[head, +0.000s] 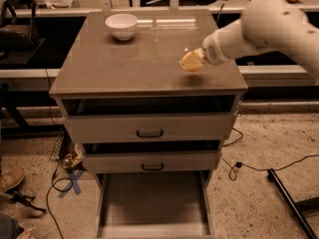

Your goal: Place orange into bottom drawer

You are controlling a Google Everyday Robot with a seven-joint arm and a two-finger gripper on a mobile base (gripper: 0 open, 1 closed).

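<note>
Orange [189, 62] is clamped in the gripper [193, 60], held just above the cabinet top [129, 63].

A grey-brown three-drawer cabinet [139, 59] stands on a speckled stone floor [264, 143], where black cables [238, 165] trail past a blue tape cross [74, 182]. Behind it a long pale ledge [25, 73] runs under dim, warm light. The gripper [192, 61] hangs above the cabinet top's right side.

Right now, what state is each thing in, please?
pincer: shut on orange, above cabinet top's right side
orange: held, off the top
bottom drawer: pulled open
middle drawer: slightly open
top drawer: slightly open
white bowl: upright, rear of top
</note>
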